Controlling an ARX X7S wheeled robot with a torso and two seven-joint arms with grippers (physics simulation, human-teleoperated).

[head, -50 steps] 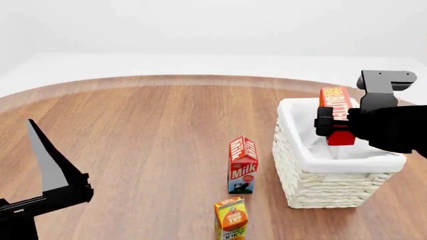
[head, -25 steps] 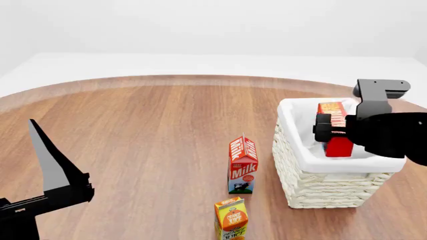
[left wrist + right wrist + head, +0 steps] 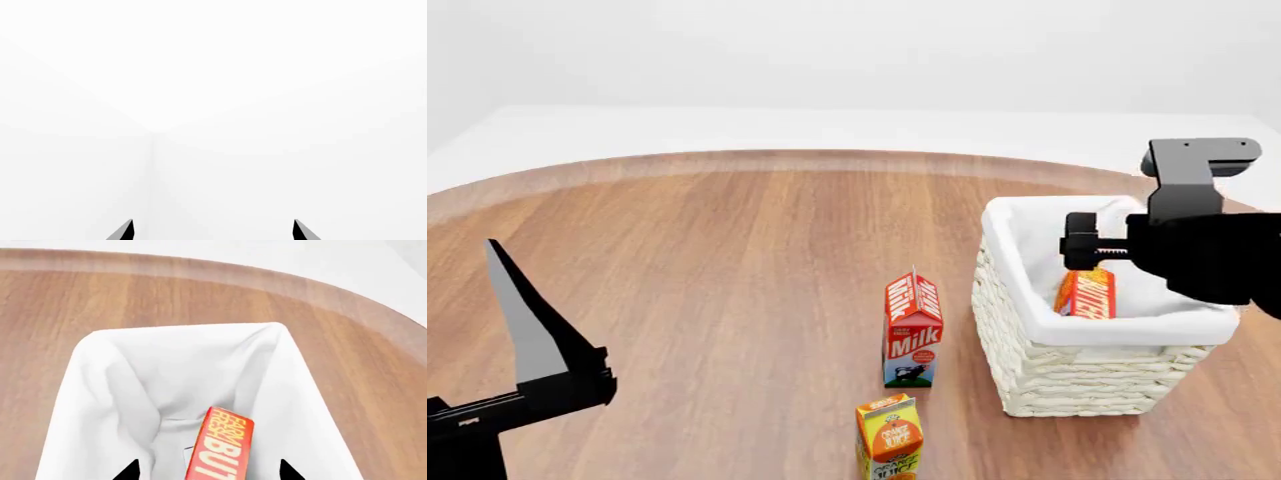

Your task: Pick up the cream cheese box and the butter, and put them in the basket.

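My right jaws stand released above the basket, the butter lying loose inside it.

My right gripper (image 3: 1077, 243) hovers over the basket (image 3: 1009, 300), arm reaching in from the right; its tips straddle the butter (image 3: 219, 450) without touching, and the box leans tilted on the white liner. My left gripper (image 3: 212, 231) is parted too, raised low at my left, facing blank white wall. On the round wooden bench (image 3: 721, 260), a milk carton (image 3: 912, 328) stands just beside the basket, an orange juice carton (image 3: 890, 438) nearer me.
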